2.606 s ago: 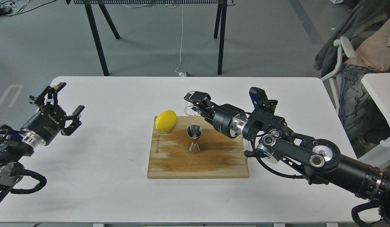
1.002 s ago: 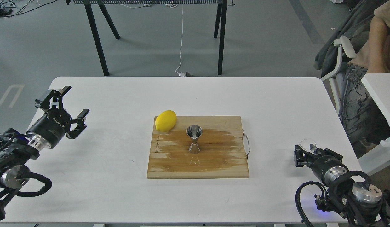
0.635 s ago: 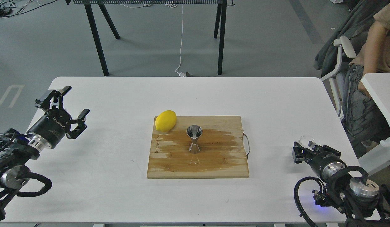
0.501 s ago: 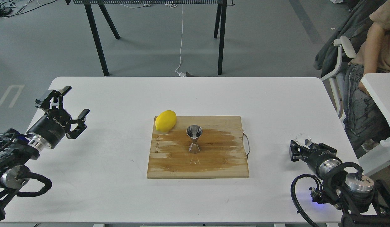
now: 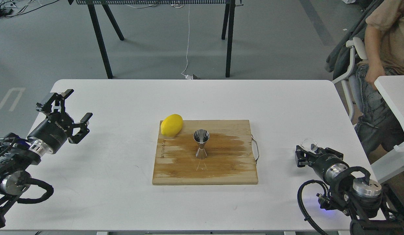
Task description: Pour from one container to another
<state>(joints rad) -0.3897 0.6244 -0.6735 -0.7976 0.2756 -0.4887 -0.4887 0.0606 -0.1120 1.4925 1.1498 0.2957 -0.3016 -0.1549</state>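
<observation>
Glass cup [image 5: 308, 144] sits near the counter's right edge, about midway between the front and back edges, well apart from the cutting board [image 5: 205, 169]. It shows only as a small clear dome just behind the right gripper [image 5: 303, 154]. The right gripper's fingers look parted on either side of the cup's near part, but they are dark and seen almost end-on, so I cannot tell whether they are holding the glass or have let it go.

The jigger [image 5: 201, 143] stands upright on the board near its middle, with a dark wet-looking patch on the wood around it. A lemon [image 5: 171, 124] lies on the board's far left corner, near the jigger but not touching it. The left gripper [image 5: 67, 114] hovers over the counter's left edge with its fingers spread wide and nothing between them.

Judging from this, the pour seems done and the cup is being parked. The risks lie at the right edge. If the fingers are not fully clear of the glass, drawing the arm back could drag or tip the cup, and it stands close enough to the edge to roll off. Clear glass is hard to see against a white counter, so a later reach may misjudge its rim. The jigger's narrow waist makes it easy to topple if either arm sweeps low across the board.
</observation>
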